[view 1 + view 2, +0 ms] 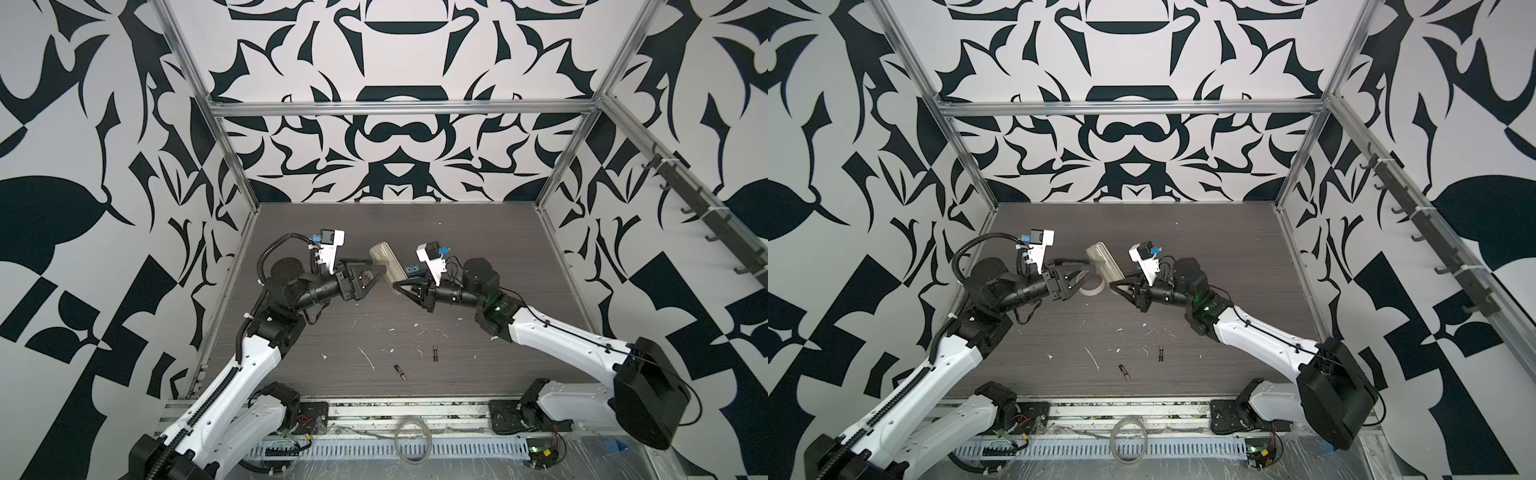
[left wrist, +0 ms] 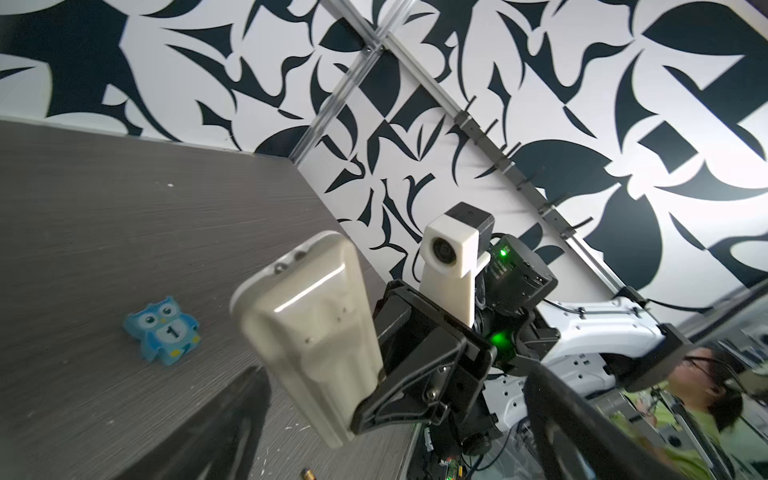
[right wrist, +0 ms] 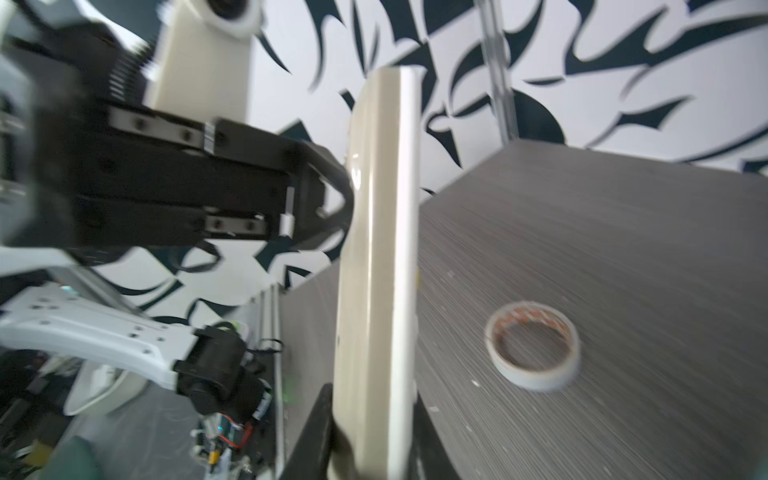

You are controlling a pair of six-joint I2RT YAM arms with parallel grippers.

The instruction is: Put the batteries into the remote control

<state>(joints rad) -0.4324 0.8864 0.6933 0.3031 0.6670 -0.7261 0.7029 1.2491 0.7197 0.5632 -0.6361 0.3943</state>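
Hanging above the table [image 1: 457,232], back side up, the remote control [image 1: 386,264] is clamped at its near end by the right gripper [image 1: 397,286] at 5 o'clock. The left gripper [image 1: 377,267], just beside it at 9 o'clock, gapes wide, empty. Both batteries [image 1: 401,372] lie on the table toward 6 o'clock.

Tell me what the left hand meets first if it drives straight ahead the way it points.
The remote control, held off the table by the right hand. The open left hand points at it, and the left wrist view shows it straight ahead; how near is unclear.
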